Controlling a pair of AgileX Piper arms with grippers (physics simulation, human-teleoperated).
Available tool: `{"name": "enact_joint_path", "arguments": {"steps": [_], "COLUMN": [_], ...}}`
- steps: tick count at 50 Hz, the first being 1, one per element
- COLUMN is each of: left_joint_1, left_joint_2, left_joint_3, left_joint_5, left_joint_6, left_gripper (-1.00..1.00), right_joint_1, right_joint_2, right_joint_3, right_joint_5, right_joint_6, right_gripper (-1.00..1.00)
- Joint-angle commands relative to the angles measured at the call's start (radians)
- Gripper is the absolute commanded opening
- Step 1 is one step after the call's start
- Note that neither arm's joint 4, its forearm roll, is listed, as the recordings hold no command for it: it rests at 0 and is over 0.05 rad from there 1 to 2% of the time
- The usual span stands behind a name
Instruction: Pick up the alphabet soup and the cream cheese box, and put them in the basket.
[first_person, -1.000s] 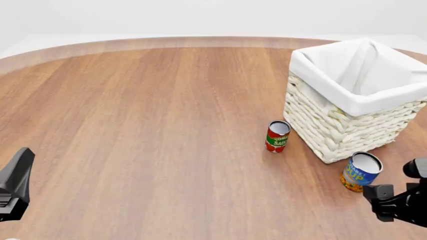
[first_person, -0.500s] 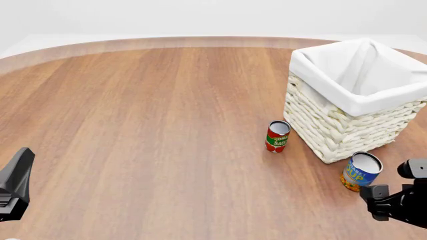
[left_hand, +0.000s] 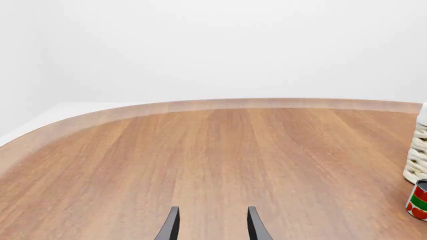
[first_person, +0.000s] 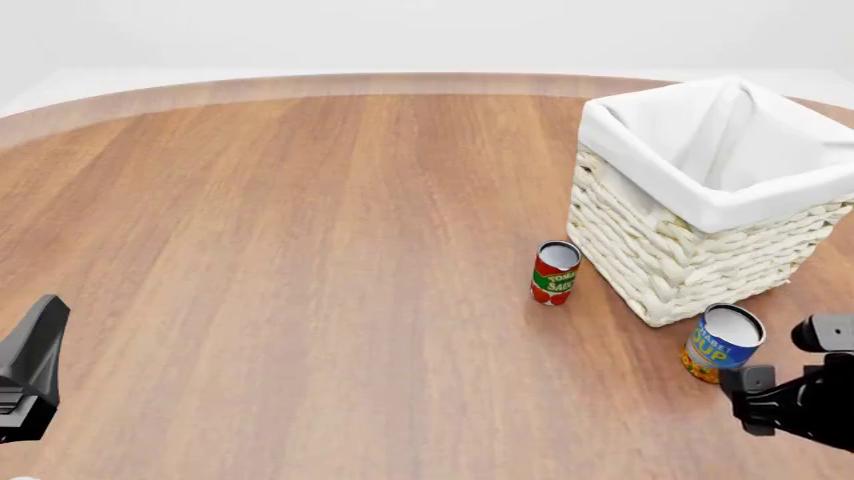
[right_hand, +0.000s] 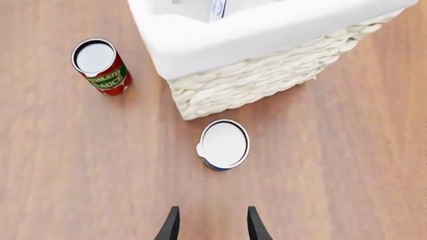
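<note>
Now the right claw (right_hand: 210, 226) hangs above the worktop (first_person: 294, 260) with its jaws parted and nothing between them, and the alphabet soup (right_hand: 224, 144) stands upright just ahead of the tips, close beside the basket (right_hand: 267, 85). That closeness is the worry: by my reading, a descent that drifts toward the basket could catch a finger on the wicker wall or nudge the can over, and a round can gripped off-centre could roll out of the jaws. Beside the basket on the soup's other side stands the smaller red-and-green can (first_person: 555, 272), well clear of the action but an easy wrong target. Inside the basket, a sliver of blue-and-white print (right_hand: 217, 9) shows against the liner, likely the cream cheese box, though it is cut off by the frame edge and I can't be certain. From the front, the right claw sits at the frame's corner, partly cropped. Far from the basket, the left claw (left_hand: 211, 225) hovers, fingers modestly apart, holding nothing.
</note>
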Motion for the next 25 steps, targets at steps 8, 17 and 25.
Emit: {"name": "enact_joint_path", "arguments": {"steps": [8, 17, 25], "left_joint_1": [0.0, 0.0, 0.0], "left_joint_2": [0.0, 0.0, 0.0], "left_joint_3": [0.0, 0.0, 0.0], "left_joint_5": [0.0, 0.0, 0.0], "left_joint_6": [0.0, 0.0, 0.0], "left_gripper": [1.0, 1.0, 1.0], "right_joint_1": [-0.004, -0.006, -0.011], "right_joint_2": [0.056, 0.113, 0.12], "right_joint_3": [-0.007, 0.007, -0.017], "right_joint_5": [-0.044, -0.113, -0.098], "right_joint_6": [-0.007, -0.008, -0.008], "right_gripper": [1.0, 1.0, 1.0]}}
